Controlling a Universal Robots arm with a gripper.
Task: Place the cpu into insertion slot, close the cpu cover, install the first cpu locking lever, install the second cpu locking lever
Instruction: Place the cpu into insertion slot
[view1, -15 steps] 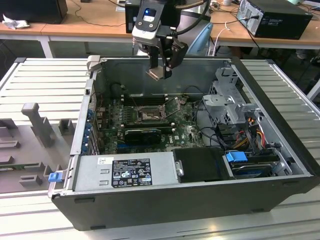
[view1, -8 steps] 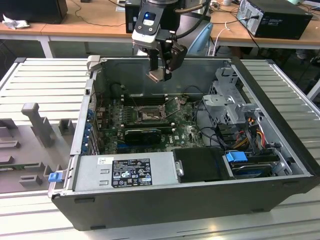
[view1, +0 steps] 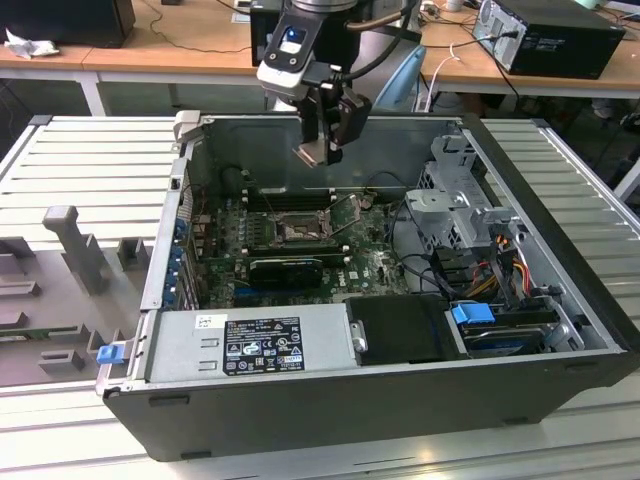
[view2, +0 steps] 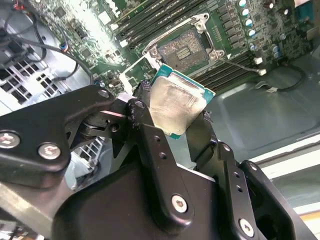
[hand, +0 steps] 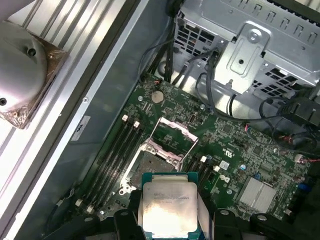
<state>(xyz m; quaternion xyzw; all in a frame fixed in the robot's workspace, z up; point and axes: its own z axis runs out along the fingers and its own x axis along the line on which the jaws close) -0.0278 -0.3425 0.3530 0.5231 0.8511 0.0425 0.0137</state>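
Surface: a ribbed grey metal surface (view1: 90, 170) carries everything. A grey moulded fixture (view1: 75, 240) stands on it at the exterior view's left.
Room: wooden desks (view1: 180, 40) run along the back, with a black computer box (view1: 555, 35) on one at the exterior view's right.
Computer case: an open black tower (view1: 400, 400) lies on its side on the surface, interior facing up.
Inside the case: the power supply (view1: 250, 345) sits along the near wall. The silver drive cage (view1: 460, 200) stands at the exterior view's right. The green motherboard (view1: 370, 265) covers the floor between them.
Hard to make out: in the exterior view the locking levers are too thin for me to tell apart from cables. In the first wrist view the picture's edge cuts off the near side of the cpu (hand: 167, 210).
Insertion slot: the insertion slot (view2: 186, 48) lies bare, its dark centre showing. The cpu cover (hand: 172, 135) is tipped up off it at one side.
Jaws: clenched on the cpu (view2: 175, 105), one pad pressing each of two opposite edges, so I hold it tilted with its silver top showing in both wrist views.
Cpu against the slot: I hold it in the air above the motherboard, apart from the insertion slot (hand: 150, 167) and touching nothing but my jaws. In the exterior view the cpu (view1: 312, 153) hangs over the back part of the case interior.
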